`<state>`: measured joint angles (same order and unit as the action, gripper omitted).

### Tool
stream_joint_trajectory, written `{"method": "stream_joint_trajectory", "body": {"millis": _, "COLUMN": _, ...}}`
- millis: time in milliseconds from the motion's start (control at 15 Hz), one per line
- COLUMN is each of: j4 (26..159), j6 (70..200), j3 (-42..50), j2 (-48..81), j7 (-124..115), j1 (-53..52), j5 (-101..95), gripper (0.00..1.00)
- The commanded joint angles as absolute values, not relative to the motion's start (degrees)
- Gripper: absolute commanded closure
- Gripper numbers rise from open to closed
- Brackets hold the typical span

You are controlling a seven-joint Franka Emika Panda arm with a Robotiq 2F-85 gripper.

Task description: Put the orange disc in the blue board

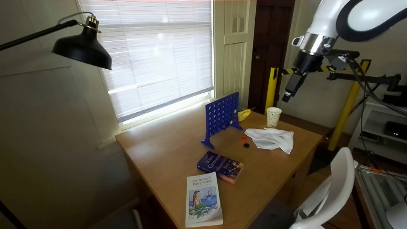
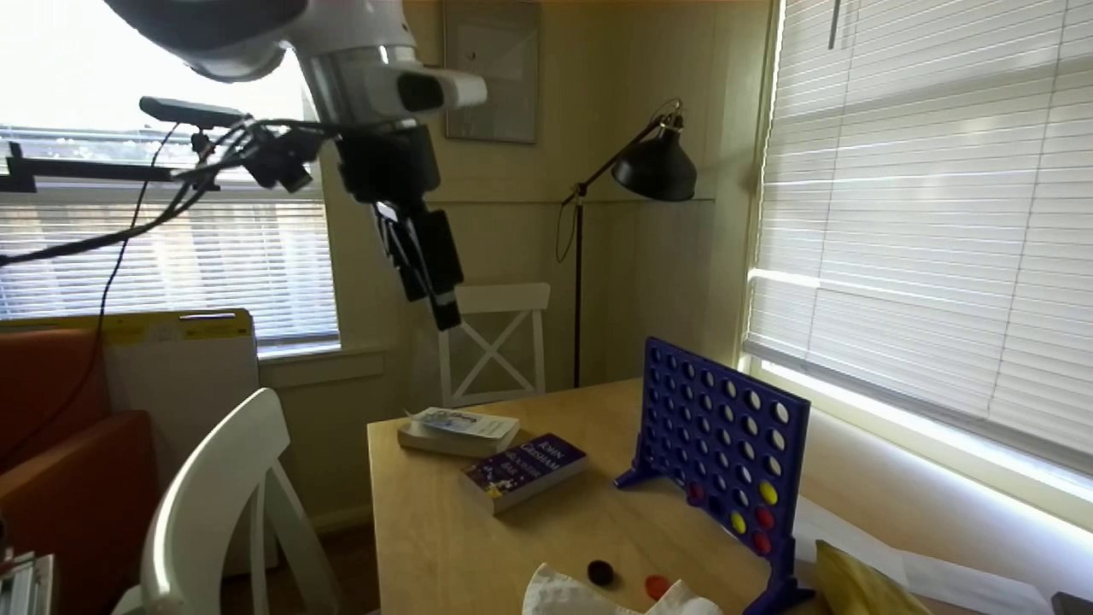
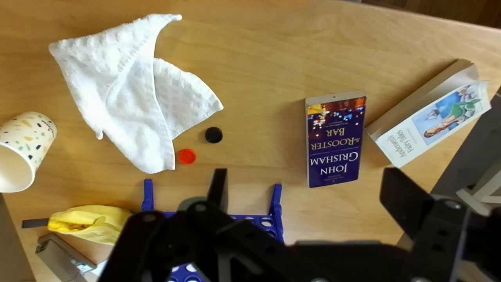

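The orange disc lies flat on the table, beside the white cloth's edge; it shows in the wrist view (image 3: 187, 156) and in both exterior views (image 1: 243, 138) (image 2: 657, 587). The blue board stands upright on its feet near the window, with several red and yellow discs in its lower holes (image 2: 716, 427) (image 1: 207, 122). In the wrist view the gripper's arms hide much of the blue board (image 3: 277, 209). My gripper (image 3: 306, 174) is open, fingers wide apart, with nothing between them. It hangs high above the table, apart from everything, in both exterior views (image 1: 287, 96) (image 2: 446, 312).
A black disc (image 3: 213, 134) lies close to the orange one. The white cloth (image 3: 121, 86) and a paper cup (image 1: 273, 117) are nearby. A yellow bag (image 3: 92, 223) lies beside the board. Two books (image 3: 334, 145) (image 1: 203, 200) lie on the table. A white chair (image 1: 334, 187) stands at its edge.
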<state>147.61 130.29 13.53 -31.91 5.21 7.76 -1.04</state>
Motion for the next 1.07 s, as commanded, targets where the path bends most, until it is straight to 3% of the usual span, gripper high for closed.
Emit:
{"method": "stream_joint_trajectory", "body": {"millis": 0, "j4": 142.11, "j6": 136.99, "j3": 13.81, "j2": -19.37, "j7": 4.32, "j1": 7.03, "j5": 3.20, "gripper": 0.00}}
{"method": "stream_joint_trajectory", "body": {"millis": 1000, "j4": 122.03, "j6": 147.99, "j3": 13.08, "j2": 13.56, "j7": -7.07, "j1": 11.11, "j5": 11.85, "gripper": 0.00}}
